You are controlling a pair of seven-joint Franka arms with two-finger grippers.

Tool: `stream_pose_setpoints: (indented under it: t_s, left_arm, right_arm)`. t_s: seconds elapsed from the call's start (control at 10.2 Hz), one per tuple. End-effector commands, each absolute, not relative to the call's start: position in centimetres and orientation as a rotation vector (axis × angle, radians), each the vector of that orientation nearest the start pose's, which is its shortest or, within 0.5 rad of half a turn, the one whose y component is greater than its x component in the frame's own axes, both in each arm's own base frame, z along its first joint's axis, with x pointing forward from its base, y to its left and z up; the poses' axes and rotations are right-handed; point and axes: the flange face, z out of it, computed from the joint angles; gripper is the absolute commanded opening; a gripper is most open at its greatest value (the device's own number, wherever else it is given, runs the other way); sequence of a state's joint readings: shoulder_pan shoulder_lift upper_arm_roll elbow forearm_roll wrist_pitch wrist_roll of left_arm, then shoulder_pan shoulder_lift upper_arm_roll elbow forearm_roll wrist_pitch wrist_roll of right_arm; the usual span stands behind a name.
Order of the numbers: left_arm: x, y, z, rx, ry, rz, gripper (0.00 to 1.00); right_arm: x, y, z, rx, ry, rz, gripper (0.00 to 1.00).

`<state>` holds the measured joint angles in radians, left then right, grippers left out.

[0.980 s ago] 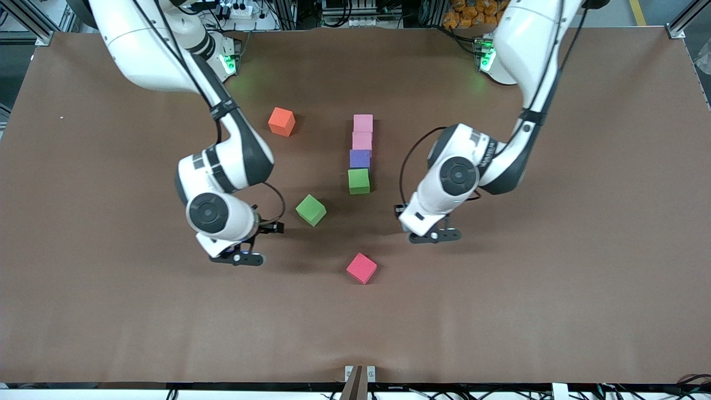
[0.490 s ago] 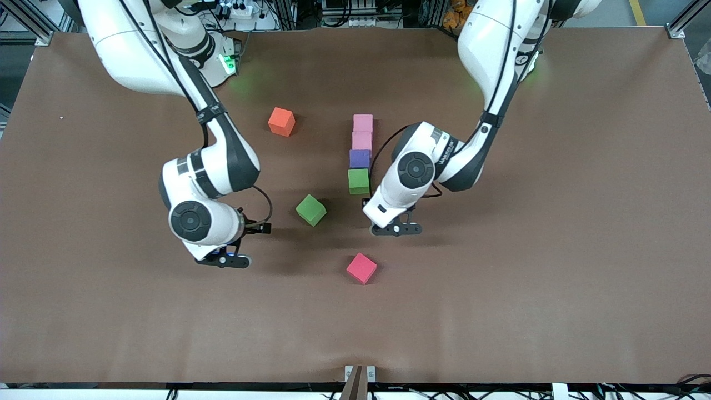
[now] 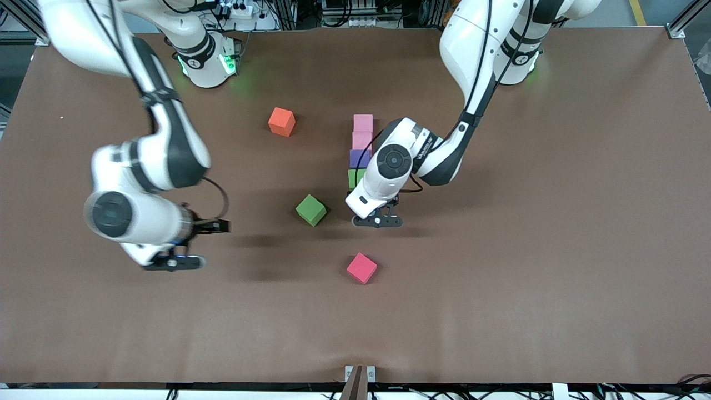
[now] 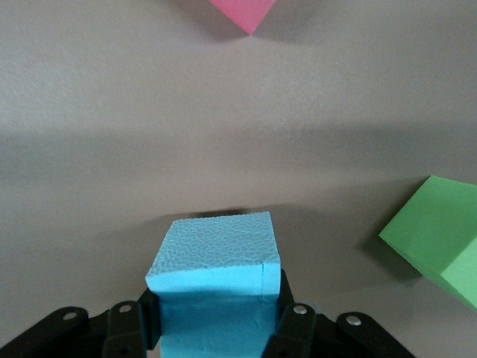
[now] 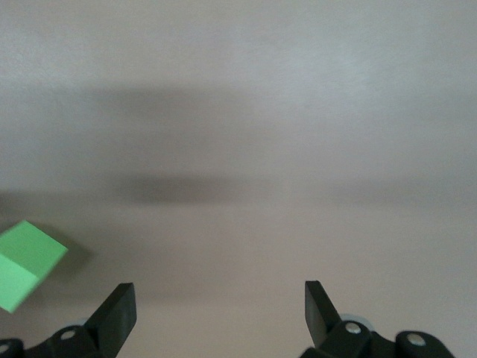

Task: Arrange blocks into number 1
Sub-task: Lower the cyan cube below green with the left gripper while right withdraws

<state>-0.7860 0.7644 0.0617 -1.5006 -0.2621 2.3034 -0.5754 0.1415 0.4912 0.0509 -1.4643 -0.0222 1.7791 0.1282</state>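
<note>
Light blue block (image 4: pixel 216 276) clamped in left claw (image 3: pixel 377 220) above table (image 3: pixel 555 222); right claw (image 5: pixel 216 313) spread wide, holding nothing.

Brown matte table (image 3: pixel 555 278), metal frame rails (image 3: pixel 686 22) at corners, cables & power strip (image 3: pixel 239 10) along top edge

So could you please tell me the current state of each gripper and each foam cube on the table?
left gripper: shut on the light blue foam cube, over the table.
right gripper: open, empty, over the table.
pink, pink, purple, green cubes: touching in one line.
loose green cube: lying askew.
red-pink cube: loose.
orange cube: loose.
</note>
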Motion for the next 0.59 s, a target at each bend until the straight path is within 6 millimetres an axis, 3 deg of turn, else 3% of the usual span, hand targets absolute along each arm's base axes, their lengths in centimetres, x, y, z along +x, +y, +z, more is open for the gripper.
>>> stream_pose_setpoints:
  t_s: [0.0,0.49]
  left_arm:
    - [52.3,-50.1,22.0,-3.302,-0.05,0.093,0.0]
    - [50.6,-51.3,20.3,-3.274,0.003,0.111,0.0]
  right_arm:
    - [63.7,8.6,41.9,-3.167,-0.19,0.243,1.0]
    - [58.1,8.8,48.6,-3.178,-0.224,0.049,1.0]
